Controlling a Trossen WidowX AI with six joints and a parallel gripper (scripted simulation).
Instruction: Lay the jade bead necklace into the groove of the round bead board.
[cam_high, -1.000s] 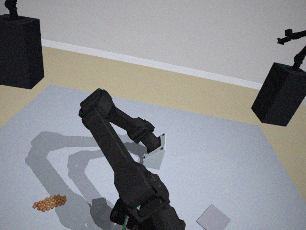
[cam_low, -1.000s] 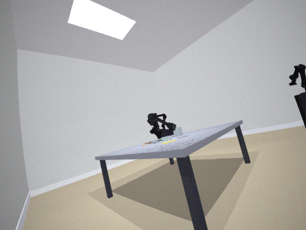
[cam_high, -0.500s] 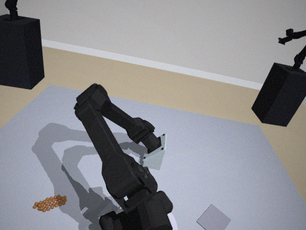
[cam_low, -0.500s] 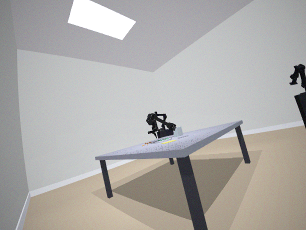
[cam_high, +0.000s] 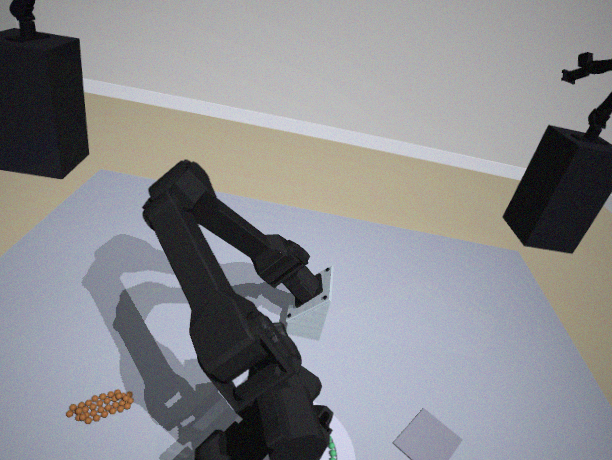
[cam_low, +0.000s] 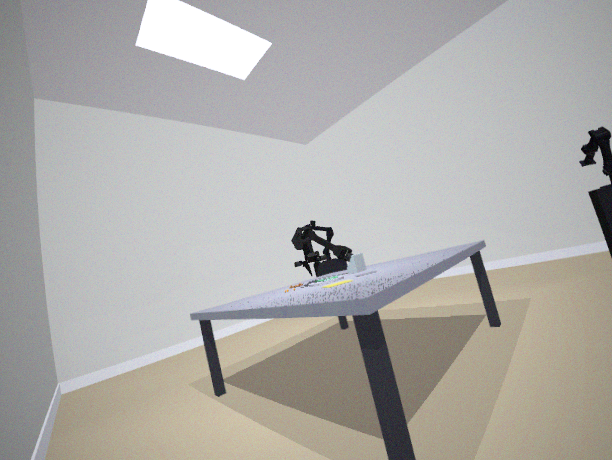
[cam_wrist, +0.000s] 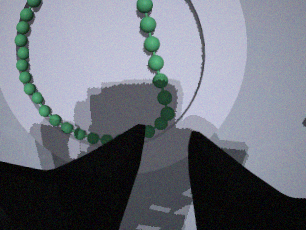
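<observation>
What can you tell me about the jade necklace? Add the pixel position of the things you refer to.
The jade necklace (cam_high: 332, 448) (cam_low: 327, 279) (cam_wrist: 151, 44) is round, glossy green beads on thin cord, lying on the pale round board (cam_high: 346, 446) (cam_wrist: 225, 50). Its left side in the wrist view seems to follow the groove (cam_wrist: 204, 50); the right strand cuts inside. A finger (cam_wrist: 110, 170) hides some beads; contact unclear.

The top view's edge apparently crops the green necklace (cam_high: 332, 448).
</observation>
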